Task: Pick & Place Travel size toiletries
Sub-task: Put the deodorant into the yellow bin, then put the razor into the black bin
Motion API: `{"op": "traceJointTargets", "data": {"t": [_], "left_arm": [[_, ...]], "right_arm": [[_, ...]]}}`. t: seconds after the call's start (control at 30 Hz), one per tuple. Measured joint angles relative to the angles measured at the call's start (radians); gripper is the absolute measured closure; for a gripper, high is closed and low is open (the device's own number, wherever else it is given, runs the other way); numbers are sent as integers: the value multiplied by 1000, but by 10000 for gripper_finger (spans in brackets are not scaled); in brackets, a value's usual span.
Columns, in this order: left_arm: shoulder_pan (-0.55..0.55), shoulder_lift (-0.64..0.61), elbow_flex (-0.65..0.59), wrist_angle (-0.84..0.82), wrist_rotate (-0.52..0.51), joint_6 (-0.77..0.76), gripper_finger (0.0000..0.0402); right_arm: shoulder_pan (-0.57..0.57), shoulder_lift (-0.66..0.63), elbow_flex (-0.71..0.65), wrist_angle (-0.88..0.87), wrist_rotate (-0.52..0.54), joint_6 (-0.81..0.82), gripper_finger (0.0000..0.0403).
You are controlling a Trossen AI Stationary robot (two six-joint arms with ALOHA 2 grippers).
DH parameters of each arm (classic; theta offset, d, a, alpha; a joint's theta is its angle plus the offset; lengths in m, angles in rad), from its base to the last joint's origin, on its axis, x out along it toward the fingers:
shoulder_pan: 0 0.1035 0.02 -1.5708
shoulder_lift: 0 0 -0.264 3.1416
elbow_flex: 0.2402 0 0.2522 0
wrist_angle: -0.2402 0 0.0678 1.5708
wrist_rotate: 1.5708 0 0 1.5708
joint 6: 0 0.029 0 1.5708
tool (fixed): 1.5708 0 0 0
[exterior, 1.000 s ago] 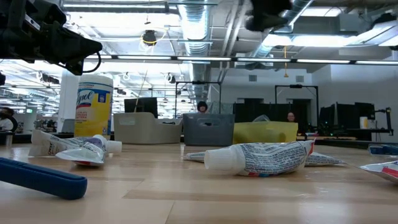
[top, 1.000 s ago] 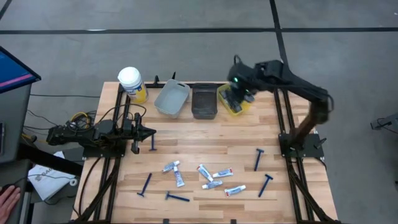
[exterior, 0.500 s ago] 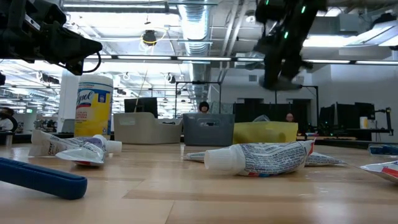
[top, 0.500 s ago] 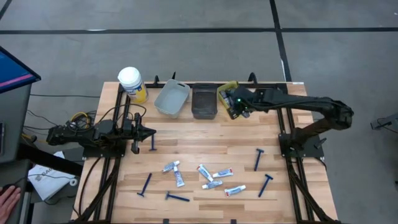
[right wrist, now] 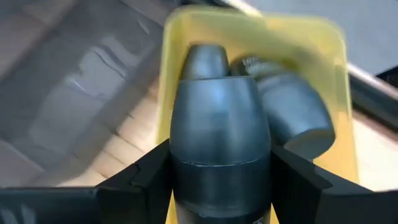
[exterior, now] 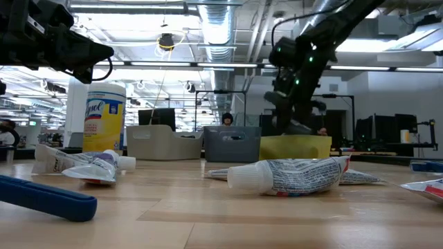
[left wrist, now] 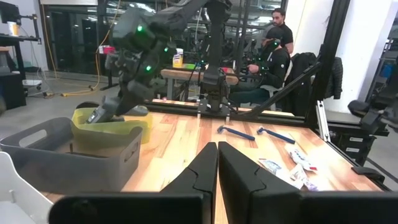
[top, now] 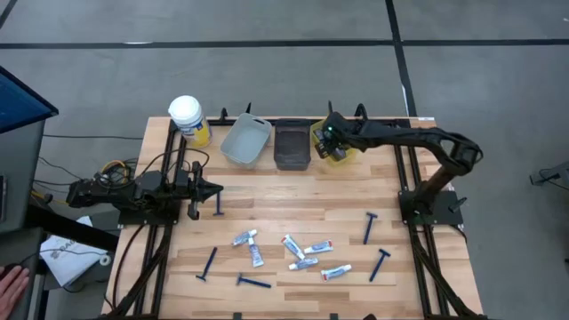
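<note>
Starting left, we see the left gripper [top: 213, 188] idle, fingers pressed together, empty. Tubes [top: 302, 253] and razors [top: 370, 227] lie scattered across the worktop [top: 293, 200]. Right gripper [top: 331, 151] clamps a grey bottle [right wrist: 219, 134], long axis pointing into the yellow bin [right wrist: 255, 43], above more bottles.

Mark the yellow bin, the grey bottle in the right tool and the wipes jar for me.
yellow bin [right wrist: 168, 74], right wrist view, on its side wall.
grey bottle [right wrist: 219, 124], right wrist view, on its rounded body between the fingers.
wipes jar [top: 186, 110], high view, on its white lid.
</note>
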Motion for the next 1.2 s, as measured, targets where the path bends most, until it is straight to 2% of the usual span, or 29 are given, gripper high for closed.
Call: {"op": "traceJointTargets", "data": {"t": [0.23,0.5,0.67,0.87,1.07,1.2], "left_arm": [[0,0,0,0,0,0,392],[0,0,0,0,0,0,392],[0,0,0,0,0,0,392],[0,0,0,0,0,0,392],[0,0,0,0,0,0,392],[0,0,0,0,0,0,392]], "right_arm": [[7,50,0,-4,2,-2,177],[7,50,10,-25,3,-2,155],[11,37,90,-122,4,-32,153],[12,-36,214,-241,4,-43,153],[58,-144,284,-448,4,105,152],[157,-216,285,-604,4,351,152]]}}
